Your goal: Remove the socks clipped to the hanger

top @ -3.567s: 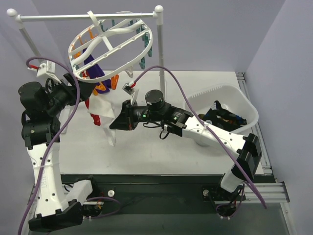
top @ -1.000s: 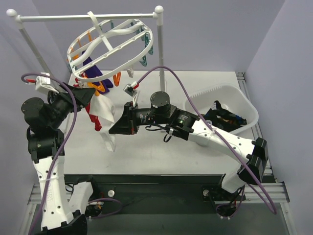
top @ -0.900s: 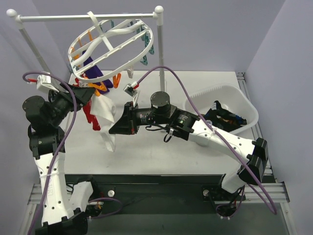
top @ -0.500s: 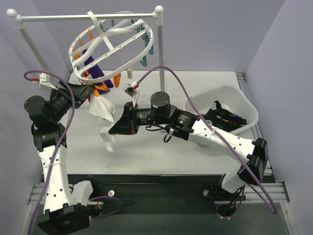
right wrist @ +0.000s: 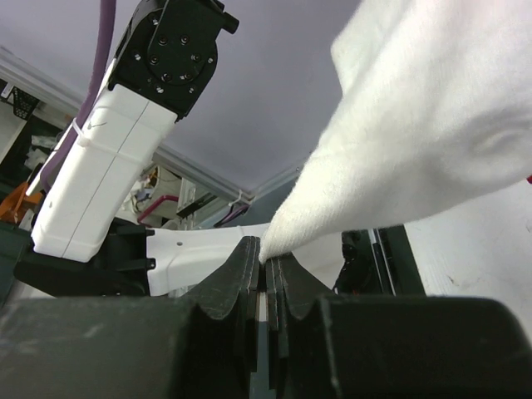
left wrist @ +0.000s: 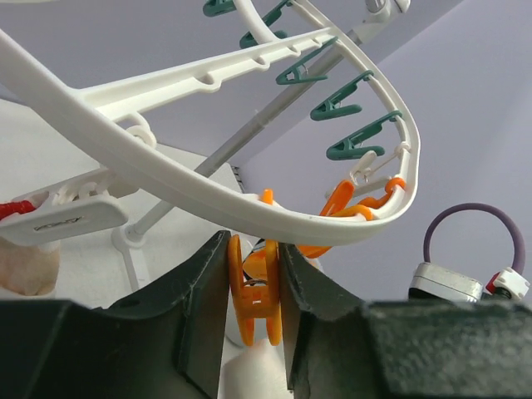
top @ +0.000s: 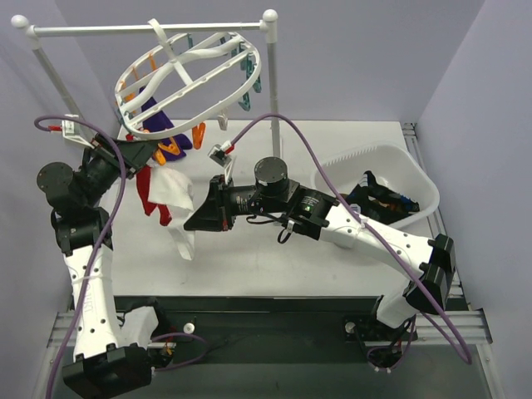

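This is a robotics lab's test cell. Plain lavender walls [top: 465, 75] box in a white tabletop [top: 274, 258], and aluminium rails [top: 465, 324] run along its near edge. A left arm [top: 87, 291] and a right arm [top: 374, 237] are bolted there, trailing purple cables [top: 309, 154]. The laundry things sit as staged props: a hanger [top: 187, 79], a pole stand [top: 272, 83] and a plastic basin [top: 420, 187].

A white plastic oval basin [top: 366, 152] sits at the right edge of the white bench [top: 274, 270]; a white pole rail stand [top: 271, 75] rises along its far edge.
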`<action>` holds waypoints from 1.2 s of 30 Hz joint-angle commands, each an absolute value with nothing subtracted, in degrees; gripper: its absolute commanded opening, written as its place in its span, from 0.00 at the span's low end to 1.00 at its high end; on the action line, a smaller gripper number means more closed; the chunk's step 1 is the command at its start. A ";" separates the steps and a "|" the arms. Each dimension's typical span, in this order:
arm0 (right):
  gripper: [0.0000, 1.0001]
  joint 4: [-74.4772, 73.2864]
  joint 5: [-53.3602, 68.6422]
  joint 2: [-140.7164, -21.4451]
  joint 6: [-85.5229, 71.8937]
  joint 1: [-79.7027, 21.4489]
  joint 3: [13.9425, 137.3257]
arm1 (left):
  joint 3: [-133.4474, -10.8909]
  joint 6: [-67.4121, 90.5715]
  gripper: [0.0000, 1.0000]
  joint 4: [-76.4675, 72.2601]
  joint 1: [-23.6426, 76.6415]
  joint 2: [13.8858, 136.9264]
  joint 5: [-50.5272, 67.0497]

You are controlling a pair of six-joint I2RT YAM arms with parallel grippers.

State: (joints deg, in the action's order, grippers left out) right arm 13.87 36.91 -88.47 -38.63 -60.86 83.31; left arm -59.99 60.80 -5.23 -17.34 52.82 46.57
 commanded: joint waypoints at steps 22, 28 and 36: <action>0.00 -20.11 8.36 -65.23 -26.37 -35.56 70.85 | -70.58 43.95 0.00 13.09 -9.76 48.87 34.55; 0.00 -27.76 10.89 -60.38 -21.46 -13.56 66.10 | -69.26 44.47 0.00 11.69 -6.51 48.78 32.70; 0.65 -31.03 13.35 -66.44 -16.00 -5.53 67.94 | -69.96 43.42 0.00 12.65 -3.34 49.04 30.32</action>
State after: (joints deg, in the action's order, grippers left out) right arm -27.88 10.98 -64.40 -19.94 -5.50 66.54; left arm -67.92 45.23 12.32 -4.01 49.56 31.48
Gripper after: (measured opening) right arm 0.530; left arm 0.255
